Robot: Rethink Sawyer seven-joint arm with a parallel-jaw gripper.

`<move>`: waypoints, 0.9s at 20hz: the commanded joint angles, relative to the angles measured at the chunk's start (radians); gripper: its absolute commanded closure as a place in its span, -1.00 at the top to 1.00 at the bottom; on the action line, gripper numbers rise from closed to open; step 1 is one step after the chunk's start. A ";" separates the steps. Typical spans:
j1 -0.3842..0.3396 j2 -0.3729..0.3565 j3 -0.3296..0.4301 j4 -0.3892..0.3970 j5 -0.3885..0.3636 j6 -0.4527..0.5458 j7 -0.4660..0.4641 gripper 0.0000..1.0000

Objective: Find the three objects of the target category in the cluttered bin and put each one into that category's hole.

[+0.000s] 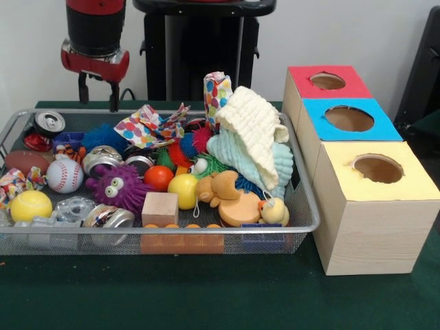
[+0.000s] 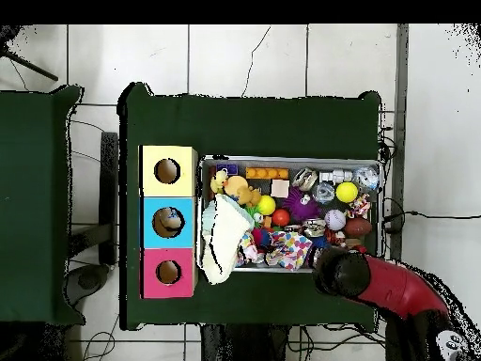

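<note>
A wire mesh bin holds a jumble of toys, balls, cans and cloths. My gripper hangs open and empty above the bin's far left corner, over a crushed can. In the overhead view the arm covers the bin's lower right corner and hides the gripper. To the right of the bin stand three boxes with holes: red, blue and yellow. Seen from above, the blue box's hole has something inside.
In the bin lie a baseball, two yellow balls, an orange ball, a purple googly-eyed toy, a wooden block, a cream cloth, a patterned cloth and a rubber duck.
</note>
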 commanded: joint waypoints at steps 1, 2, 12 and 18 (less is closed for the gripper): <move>0.021 0.026 0.050 -0.019 0.063 0.070 0.122 1.00; 0.023 0.033 0.051 -0.031 0.066 0.079 0.118 1.00; 0.072 0.085 0.053 -0.126 0.095 0.128 0.109 1.00; 0.103 0.095 0.048 -0.220 0.095 0.230 0.065 1.00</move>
